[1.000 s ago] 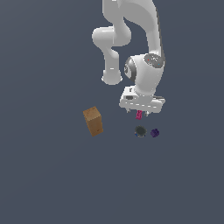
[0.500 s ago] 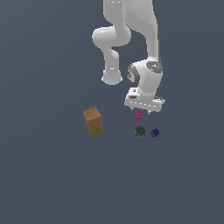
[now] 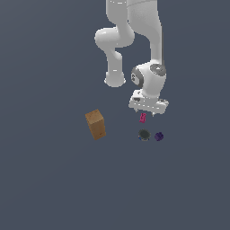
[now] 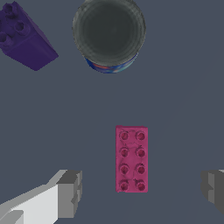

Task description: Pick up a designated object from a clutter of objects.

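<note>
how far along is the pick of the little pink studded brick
Approach looks done: the pincer is open and hangs over the magenta brick, a finger on each side and clear of it. Nothing is gripped yet. Left: descend, close on the brick and lift it away from the dark can and the purple block.

A plain dark grey floor (image 3: 54,179) carries four things. A magenta studded brick (image 4: 131,159) is laid flat on it. Near the brick, a dark round can (image 4: 109,34) and a purple studded block (image 4: 24,37) are set; a brown box (image 3: 95,124) stands well apart.
</note>
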`<state>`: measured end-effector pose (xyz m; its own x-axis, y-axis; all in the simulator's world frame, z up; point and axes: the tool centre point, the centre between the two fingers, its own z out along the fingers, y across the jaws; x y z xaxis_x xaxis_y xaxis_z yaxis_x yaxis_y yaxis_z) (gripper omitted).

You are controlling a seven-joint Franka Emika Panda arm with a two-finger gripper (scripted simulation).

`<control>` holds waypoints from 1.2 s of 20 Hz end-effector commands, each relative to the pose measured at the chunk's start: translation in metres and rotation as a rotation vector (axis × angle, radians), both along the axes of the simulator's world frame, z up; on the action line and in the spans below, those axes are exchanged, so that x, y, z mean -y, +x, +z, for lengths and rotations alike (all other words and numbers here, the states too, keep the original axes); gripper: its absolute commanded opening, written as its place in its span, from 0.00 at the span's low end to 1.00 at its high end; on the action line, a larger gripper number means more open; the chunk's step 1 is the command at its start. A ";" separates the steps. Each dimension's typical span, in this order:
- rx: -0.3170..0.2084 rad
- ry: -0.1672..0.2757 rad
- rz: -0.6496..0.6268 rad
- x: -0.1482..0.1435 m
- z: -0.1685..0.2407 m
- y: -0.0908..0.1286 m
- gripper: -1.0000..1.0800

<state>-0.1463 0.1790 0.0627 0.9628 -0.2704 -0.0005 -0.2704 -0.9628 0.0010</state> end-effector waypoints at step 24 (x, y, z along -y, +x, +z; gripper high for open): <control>0.001 0.001 -0.003 0.000 -0.051 -0.001 0.00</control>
